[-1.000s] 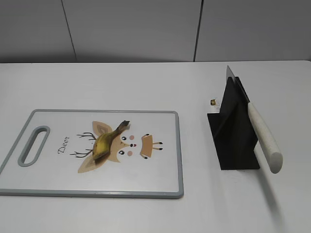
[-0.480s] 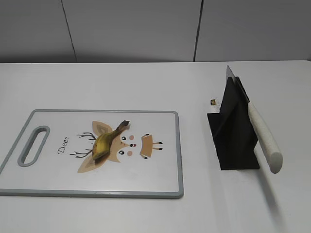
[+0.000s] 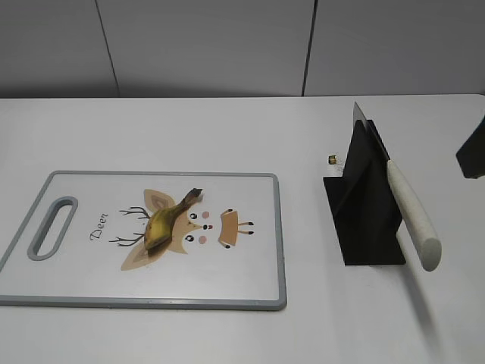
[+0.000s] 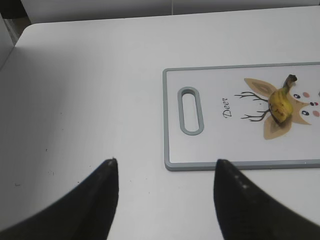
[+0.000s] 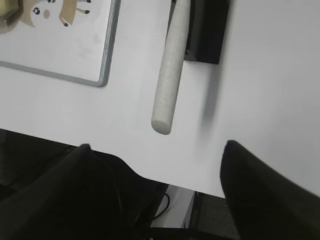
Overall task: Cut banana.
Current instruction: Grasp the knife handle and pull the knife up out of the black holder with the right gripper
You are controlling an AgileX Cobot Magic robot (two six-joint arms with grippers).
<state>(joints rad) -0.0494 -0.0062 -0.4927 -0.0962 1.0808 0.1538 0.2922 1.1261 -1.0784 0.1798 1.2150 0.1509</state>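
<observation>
The banana (image 3: 165,222), a short yellow piece with brown blotches and a dark stem, lies on the deer print of the white cutting board (image 3: 282,243). It also shows in the left wrist view (image 4: 280,100). A knife with a white handle (image 3: 413,216) stands in a black holder (image 3: 364,205) to the right of the board. My left gripper (image 4: 166,165) is open and empty over bare table, left of the board's handle slot. My right gripper (image 5: 157,146) is open and empty near the table's front edge, a little short of the knife handle (image 5: 170,75).
A small dark-and-gold object (image 3: 332,159) sits on the table behind the holder. A dark part of the right arm (image 3: 474,152) shows at the right edge. The table's front edge (image 5: 190,187) has cables below it.
A dark part of the right arm has come into the exterior view at the right edge. The banana, board and knife have not moved.
</observation>
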